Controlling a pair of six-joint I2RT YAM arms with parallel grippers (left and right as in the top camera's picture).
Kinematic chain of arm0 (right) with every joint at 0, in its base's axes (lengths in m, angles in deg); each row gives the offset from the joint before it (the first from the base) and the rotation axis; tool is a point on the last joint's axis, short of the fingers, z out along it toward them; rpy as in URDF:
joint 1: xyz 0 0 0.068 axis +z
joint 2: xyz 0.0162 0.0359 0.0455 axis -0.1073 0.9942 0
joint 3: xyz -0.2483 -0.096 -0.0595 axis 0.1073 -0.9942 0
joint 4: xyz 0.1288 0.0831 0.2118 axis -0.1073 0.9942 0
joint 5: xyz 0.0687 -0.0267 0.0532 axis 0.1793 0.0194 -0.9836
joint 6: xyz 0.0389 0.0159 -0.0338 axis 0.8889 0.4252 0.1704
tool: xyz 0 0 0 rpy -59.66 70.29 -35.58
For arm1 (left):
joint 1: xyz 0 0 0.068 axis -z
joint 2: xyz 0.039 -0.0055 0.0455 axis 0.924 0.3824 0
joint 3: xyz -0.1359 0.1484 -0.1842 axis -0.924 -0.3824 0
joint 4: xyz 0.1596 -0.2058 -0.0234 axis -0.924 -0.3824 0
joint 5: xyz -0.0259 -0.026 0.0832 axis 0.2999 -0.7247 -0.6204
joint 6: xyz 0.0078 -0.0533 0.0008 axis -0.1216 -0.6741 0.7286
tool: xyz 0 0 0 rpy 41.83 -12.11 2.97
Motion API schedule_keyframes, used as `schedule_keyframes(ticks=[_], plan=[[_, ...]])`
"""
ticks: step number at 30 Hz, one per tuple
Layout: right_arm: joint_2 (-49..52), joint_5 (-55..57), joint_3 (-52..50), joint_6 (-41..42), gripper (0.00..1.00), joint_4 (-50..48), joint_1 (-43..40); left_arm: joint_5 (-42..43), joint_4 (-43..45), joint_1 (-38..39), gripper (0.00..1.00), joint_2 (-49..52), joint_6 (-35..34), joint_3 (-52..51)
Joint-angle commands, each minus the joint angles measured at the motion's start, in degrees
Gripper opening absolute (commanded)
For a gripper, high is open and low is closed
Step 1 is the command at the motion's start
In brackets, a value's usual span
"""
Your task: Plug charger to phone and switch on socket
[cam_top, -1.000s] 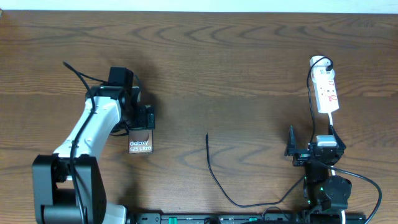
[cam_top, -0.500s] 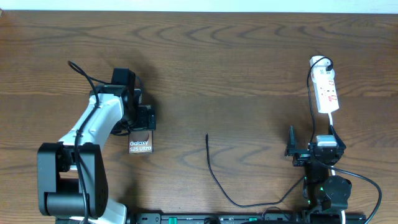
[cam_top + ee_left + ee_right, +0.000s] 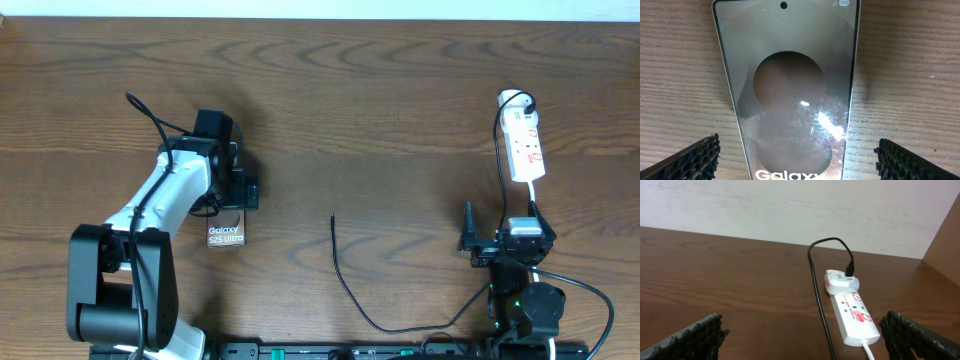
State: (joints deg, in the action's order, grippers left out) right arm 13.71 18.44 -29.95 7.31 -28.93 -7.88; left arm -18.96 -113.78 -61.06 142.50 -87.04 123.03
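The phone [image 3: 226, 236] lies flat on the table at the left, its "Galaxy" lettering facing up. In the left wrist view the phone [image 3: 790, 90] fills the middle, glossy with a round reflection. My left gripper [image 3: 238, 196] hovers over the phone's far end, open, its fingers on either side of the slab and apart from it [image 3: 797, 161]. The charger [image 3: 340, 268] is a thin black cable with its plug tip free at mid-table. The socket [image 3: 525, 146] lies at the far right. My right gripper [image 3: 500, 224] is open and empty just short of the socket [image 3: 852, 316].
A white adapter [image 3: 840, 280] sits plugged into the socket's far end, and the black cable [image 3: 816, 290] runs from it toward my right arm. A white cord [image 3: 869, 350] leaves the socket's near end. A pale wall stands behind the table.
My left arm has shifted a little to the right over the phone's far end. The phone, the cable and the right arm have not moved.
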Motion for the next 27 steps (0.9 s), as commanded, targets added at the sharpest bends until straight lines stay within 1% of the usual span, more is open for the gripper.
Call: schedule_keyframes(ticks=[1, 16, 27], plan=[[-0.31, -0.33, -0.09, 0.39, 0.99, 0.24, 0.26, -0.94, -0.02, 0.0, 0.98, 0.66, -0.15, -0.37], [-0.31, -0.33, -0.09, 0.39, 0.99, 0.24, 0.26, -0.92, 0.26, 0.0, 0.98, 0.66, -0.15, -0.59], [-0.31, -0.33, -0.09, 0.39, 0.99, 0.24, 0.26, -0.92, 2.51, 0.0, 0.98, 0.66, -0.15, -2.67]])
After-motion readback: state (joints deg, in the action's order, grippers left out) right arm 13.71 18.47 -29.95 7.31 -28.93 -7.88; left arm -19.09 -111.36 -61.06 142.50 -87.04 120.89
